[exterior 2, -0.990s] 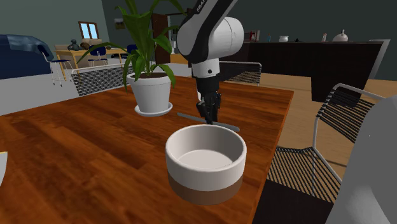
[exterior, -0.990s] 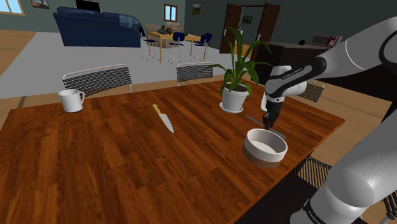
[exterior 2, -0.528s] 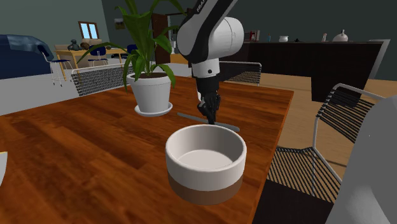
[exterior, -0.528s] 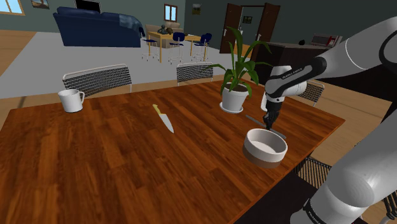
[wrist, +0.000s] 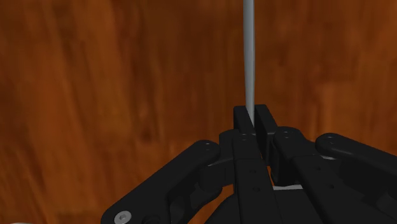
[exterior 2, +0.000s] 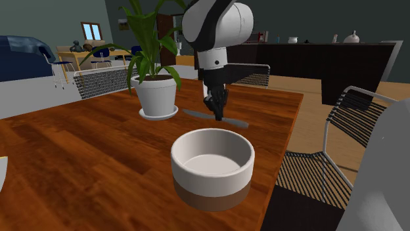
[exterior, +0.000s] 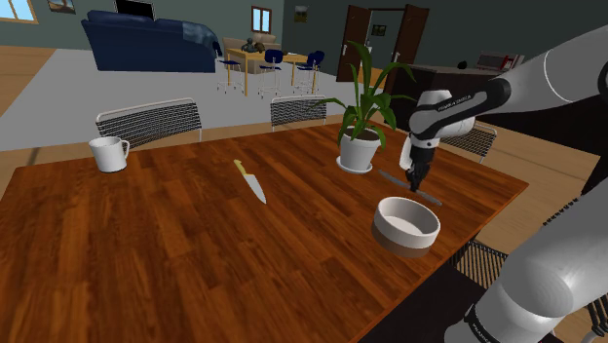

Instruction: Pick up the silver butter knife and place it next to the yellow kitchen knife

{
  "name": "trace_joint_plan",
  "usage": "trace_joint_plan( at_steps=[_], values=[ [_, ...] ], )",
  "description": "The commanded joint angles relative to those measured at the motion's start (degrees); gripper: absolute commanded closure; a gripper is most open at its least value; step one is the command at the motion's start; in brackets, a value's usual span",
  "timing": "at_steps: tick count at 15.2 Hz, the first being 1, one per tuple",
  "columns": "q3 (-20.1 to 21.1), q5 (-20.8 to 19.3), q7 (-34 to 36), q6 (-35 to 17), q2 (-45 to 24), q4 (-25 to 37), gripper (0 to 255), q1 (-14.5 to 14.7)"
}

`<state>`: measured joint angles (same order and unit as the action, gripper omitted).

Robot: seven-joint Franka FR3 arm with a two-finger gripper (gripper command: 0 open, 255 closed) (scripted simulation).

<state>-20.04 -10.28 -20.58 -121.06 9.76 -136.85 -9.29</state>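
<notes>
Seemingly off the table, claw pinches butter knife between potted plant and bowl.

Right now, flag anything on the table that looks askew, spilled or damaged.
Nothing stands out. The gripper clasps the butter knife. The mug, plant and bowl stand upright, and the yellow knife lies flat. No spills or damage show.
</notes>
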Motion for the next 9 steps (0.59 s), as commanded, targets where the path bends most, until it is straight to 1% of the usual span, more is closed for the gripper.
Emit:
trace_joint_plan(
  at_steps=[1,9],
  values=[
    [0.12,-0.11,-0.01,1.68,0.83,0.85,255,-0.01],
    [0.73,-0.34,-0.04,8.22,3.74,4.55,255,0.05]
  ],
)
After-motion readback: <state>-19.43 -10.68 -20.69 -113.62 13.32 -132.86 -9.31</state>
